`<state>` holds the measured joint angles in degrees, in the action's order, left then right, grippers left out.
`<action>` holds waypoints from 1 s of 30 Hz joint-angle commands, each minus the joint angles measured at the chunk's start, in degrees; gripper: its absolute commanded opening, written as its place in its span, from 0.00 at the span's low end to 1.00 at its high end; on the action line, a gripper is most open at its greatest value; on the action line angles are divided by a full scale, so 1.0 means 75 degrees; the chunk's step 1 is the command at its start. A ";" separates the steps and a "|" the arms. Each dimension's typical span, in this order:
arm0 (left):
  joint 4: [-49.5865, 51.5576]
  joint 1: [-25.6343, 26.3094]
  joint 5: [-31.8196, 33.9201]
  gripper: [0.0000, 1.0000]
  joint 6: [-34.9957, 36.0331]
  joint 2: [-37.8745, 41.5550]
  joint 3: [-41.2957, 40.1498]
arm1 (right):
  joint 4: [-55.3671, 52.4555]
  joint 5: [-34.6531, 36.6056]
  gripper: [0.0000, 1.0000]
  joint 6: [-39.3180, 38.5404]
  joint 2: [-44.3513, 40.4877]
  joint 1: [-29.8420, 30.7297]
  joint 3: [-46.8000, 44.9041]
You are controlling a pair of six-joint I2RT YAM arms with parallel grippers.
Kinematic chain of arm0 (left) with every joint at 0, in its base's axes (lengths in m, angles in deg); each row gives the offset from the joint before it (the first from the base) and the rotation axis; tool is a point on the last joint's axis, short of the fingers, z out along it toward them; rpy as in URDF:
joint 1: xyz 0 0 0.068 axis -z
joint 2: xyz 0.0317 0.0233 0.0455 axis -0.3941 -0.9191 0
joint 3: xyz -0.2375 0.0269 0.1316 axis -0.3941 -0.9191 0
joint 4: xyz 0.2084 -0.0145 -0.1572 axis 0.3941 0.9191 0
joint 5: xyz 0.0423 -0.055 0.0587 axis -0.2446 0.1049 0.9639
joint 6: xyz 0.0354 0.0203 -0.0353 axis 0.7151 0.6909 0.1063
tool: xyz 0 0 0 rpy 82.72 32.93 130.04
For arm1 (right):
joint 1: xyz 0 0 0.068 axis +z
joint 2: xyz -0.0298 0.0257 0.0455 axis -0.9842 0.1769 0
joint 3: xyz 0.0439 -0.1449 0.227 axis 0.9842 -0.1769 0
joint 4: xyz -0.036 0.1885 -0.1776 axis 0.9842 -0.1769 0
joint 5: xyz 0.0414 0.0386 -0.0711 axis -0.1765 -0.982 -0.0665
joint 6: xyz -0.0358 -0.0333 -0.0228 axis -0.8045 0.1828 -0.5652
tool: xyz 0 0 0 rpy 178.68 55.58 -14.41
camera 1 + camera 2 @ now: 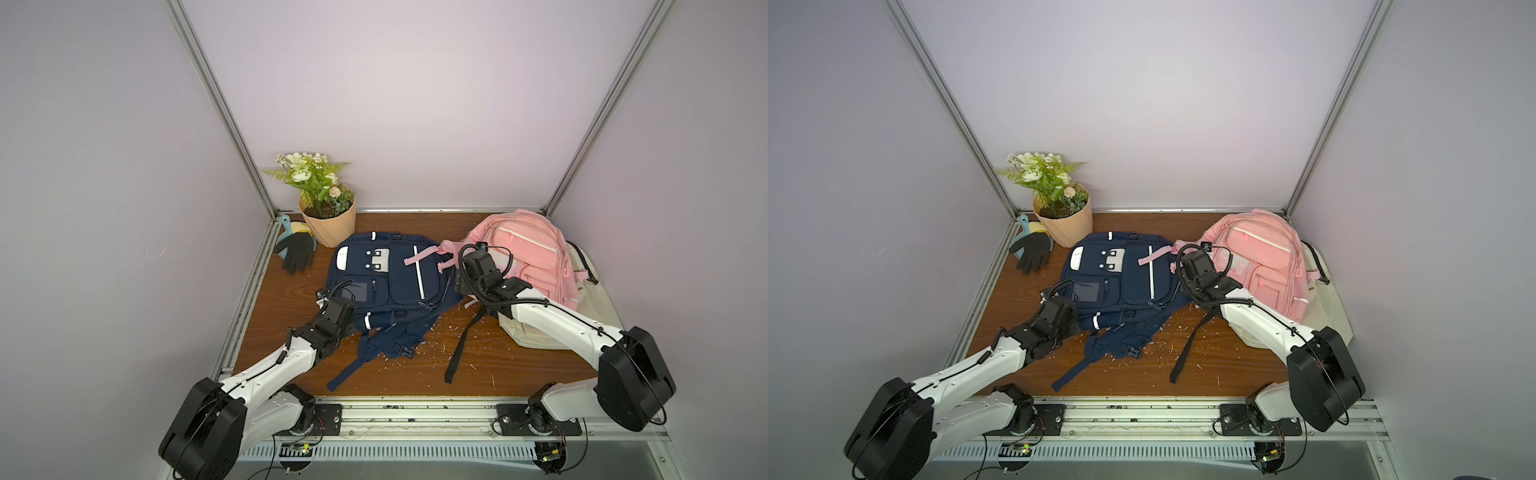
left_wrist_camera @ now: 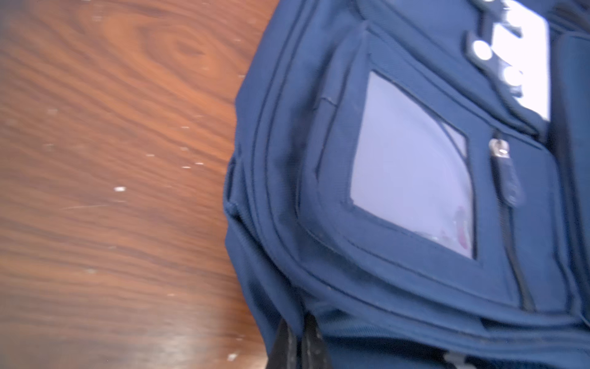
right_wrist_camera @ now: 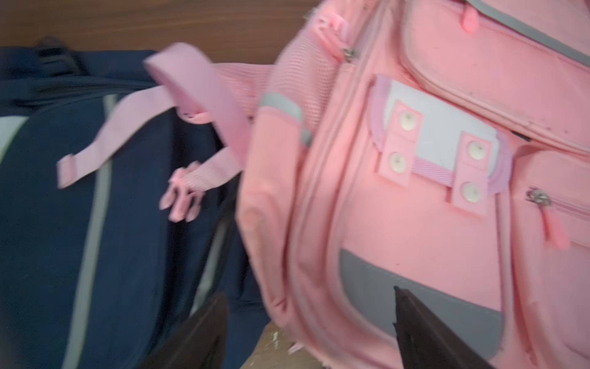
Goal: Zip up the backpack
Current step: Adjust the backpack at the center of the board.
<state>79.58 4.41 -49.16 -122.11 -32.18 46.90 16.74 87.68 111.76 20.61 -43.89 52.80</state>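
Wood table (image 1: pixel 498 374): navy bag (image 1: pixel 395 282) lies centre, left gripper (image 2: pixel 298 322) fingers together at its near-left edge, right gripper (image 3: pixel 309 292) fingers apart by the pink bag (image 1: pixel 528 253); risk: the pinch catches only cloth, so a pull drags the bag.

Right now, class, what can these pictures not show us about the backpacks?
- Left hand: any grip is blurred in the left wrist view and covered by its own wrist in both top views.
- Navy backpack: main zipper too small in both top views.
- Cream bag: mostly under the pink backpack.
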 commanded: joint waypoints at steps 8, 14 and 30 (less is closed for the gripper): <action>0.0047 -0.0177 0.0663 0.04 -0.0010 -0.0814 0.0498 | 0.0364 -0.0212 0.84 -0.0267 0.1089 0.0739 0.0123; -0.0075 -0.0162 0.0790 0.05 -0.0061 -0.0779 0.0356 | 0.0662 -0.0634 0.82 -0.0189 0.1699 0.0763 -0.0102; -0.0359 -0.0478 0.1125 0.08 0.0335 -0.1895 0.1302 | 0.0314 -0.0620 0.19 0.1211 0.0807 0.2524 -0.1434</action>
<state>78.53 2.68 -44.46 -120.25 -46.17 54.70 25.90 84.60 117.12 28.87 -28.22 44.36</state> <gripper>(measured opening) 0.088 0.198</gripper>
